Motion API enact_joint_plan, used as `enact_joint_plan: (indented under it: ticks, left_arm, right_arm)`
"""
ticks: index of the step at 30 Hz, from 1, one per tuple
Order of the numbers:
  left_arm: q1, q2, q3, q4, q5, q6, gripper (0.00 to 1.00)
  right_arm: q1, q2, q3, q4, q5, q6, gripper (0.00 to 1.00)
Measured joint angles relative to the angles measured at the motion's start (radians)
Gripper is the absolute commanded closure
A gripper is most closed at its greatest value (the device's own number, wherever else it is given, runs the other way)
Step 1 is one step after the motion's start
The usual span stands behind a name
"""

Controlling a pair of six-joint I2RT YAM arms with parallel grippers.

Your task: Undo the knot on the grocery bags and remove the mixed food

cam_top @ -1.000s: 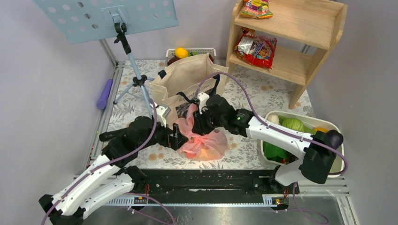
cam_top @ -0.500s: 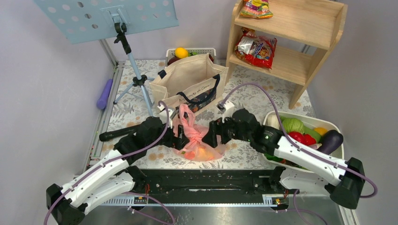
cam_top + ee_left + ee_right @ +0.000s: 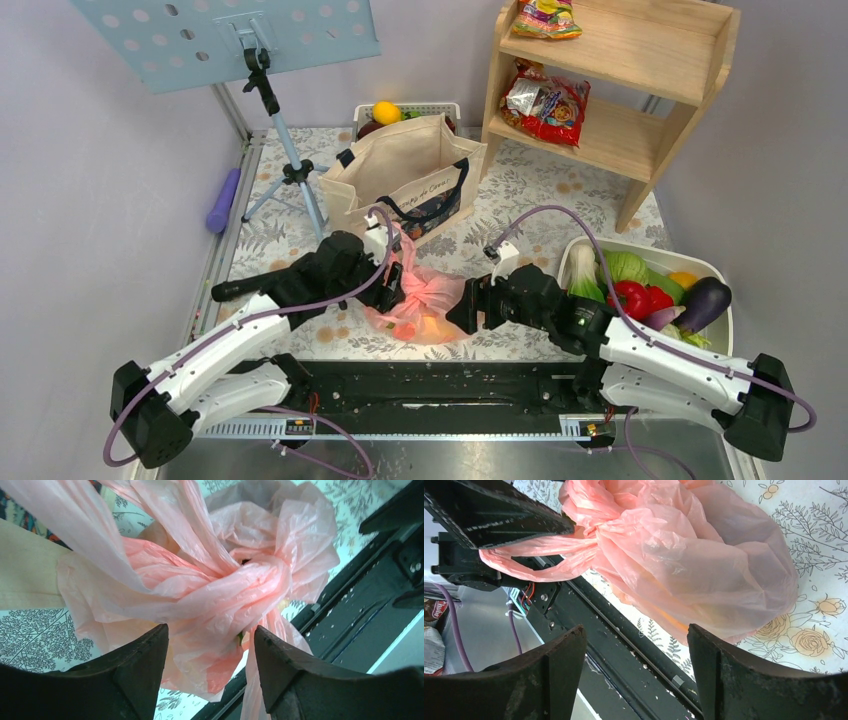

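Step in hand: untying. The knot [image 3: 240, 587] is tied tight and nothing has come out of the bag.

- Pink grocery bag [image 3: 425, 305] sits on the floral counter [image 3: 540, 200] at the near edge, between the two arms and just in front of the canvas tote [image 3: 400, 165]. Something orange shows faintly through the plastic low down. What else is inside I cannot tell.
- Knot sits on top of the bag, a twisted wad of handle plastic. One loose handle loop [image 3: 534, 560] trails off toward the black base rail.
- Left tool [image 3: 210, 635]: jaws apart, one on each side of the knot. Plastic fills the gap and brushes both inner faces, and no squeeze shows in the film.
- Right tool [image 3: 635, 629]: jaws wide apart with nothing between them. It faces the bag's bulging side from just short of it, not touching.

Judgement on the next move: the left tool needs a firm pinch on the wad, or on one strand of it, to anchor it. The right tool must then come in for the loose loop and draw it back out through the twist. The film is thin and slippery, so pulling the wrong strand would likely tighten the knot or drag the whole bag along the counter.
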Motion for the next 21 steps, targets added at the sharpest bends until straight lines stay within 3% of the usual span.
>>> enact_joint_plan:
  ticks: [8, 12, 14, 18, 21]
  left_arm:
    - [0.000, 0.004, 0.000, -0.039, 0.041, 0.091, 0.37]
    - [0.000, 0.014, 0.003, -0.045, 0.046, 0.101, 0.47]
    - [0.000, 0.032, 0.009, -0.048, 0.050, 0.103, 0.59]
    - [0.000, 0.053, 0.015, -0.058, 0.053, 0.106, 0.70]
    - [0.000, 0.051, 0.015, -0.061, 0.049, 0.108, 0.86]
  right_arm:
    - [0.079, 0.048, 0.000, 0.031, 0.106, -0.016, 0.21]
    - [0.114, 0.105, 0.000, 0.074, 0.157, -0.033, 0.22]
    - [0.129, 0.127, 0.000, 0.090, 0.180, -0.039, 0.22]
    - [0.166, 0.156, 0.013, 0.082, 0.240, -0.055, 0.15]
    - [0.182, 0.180, 0.051, 0.047, 0.294, -0.079, 0.13]
